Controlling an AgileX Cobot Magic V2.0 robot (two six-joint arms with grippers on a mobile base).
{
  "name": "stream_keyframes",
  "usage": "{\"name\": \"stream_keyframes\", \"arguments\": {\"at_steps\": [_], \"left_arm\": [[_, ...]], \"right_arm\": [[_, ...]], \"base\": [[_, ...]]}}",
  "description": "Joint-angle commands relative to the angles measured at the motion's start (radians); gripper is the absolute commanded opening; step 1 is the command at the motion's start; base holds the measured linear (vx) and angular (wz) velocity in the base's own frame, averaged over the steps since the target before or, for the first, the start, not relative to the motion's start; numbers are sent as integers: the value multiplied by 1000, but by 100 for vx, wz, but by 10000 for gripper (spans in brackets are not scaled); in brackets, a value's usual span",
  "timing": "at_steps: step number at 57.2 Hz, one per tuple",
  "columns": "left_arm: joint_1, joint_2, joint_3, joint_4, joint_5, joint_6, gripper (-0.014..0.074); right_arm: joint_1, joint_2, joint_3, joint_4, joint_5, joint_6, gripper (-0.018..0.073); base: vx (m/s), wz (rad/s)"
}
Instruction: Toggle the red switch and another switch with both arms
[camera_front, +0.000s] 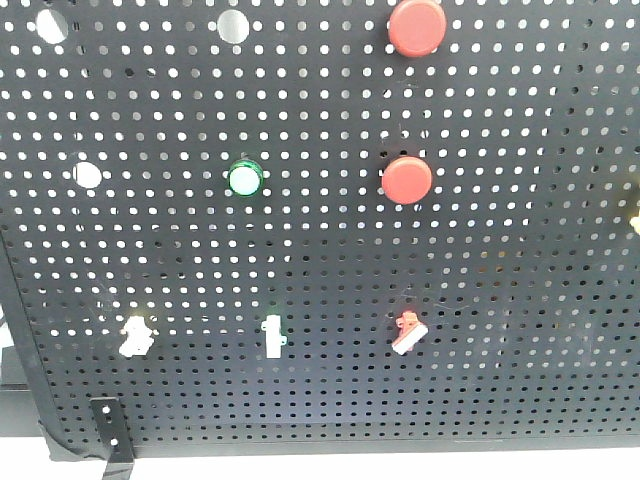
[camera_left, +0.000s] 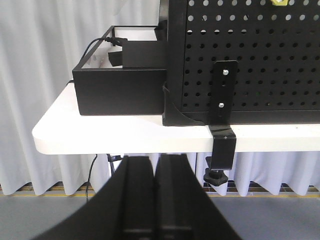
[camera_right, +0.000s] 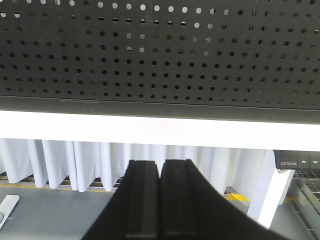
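The red switch (camera_front: 408, 333), a tiny toggle with a red base and white lever, sits low on the black pegboard (camera_front: 500, 300), right of centre. The other switch (camera_front: 134, 337), with a pale yellow base and white lever, is in the same row at the left. Neither arm shows in the front view. In the left wrist view my left gripper (camera_left: 155, 160) is shut and empty, below the white table edge (camera_left: 100, 137) near the board's lower left corner. My right gripper (camera_right: 160, 164) is also shut and empty, below the table edge (camera_right: 160, 130) under the board.
A white toggle with a green base (camera_front: 272, 335) stands between the two switches. Two large red push buttons (camera_front: 407, 179) (camera_front: 416, 27) and a green-ringed button (camera_front: 244, 179) sit higher up. A black clamp bracket (camera_left: 223, 100) and a black box (camera_left: 120, 90) are near the left gripper.
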Motion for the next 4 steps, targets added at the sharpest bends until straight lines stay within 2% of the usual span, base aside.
{"name": "stream_keyframes", "arguments": {"at_steps": [1, 4], "left_arm": [[1, -8, 18, -10, -83, -3, 3], [1, -8, 18, -10, -83, -3, 3]], "right_arm": [[-7, -11, 5, -5, -83, -7, -6], [-7, -11, 5, -5, -83, -7, -6]], "base": [[0, 0], [0, 0]]}}
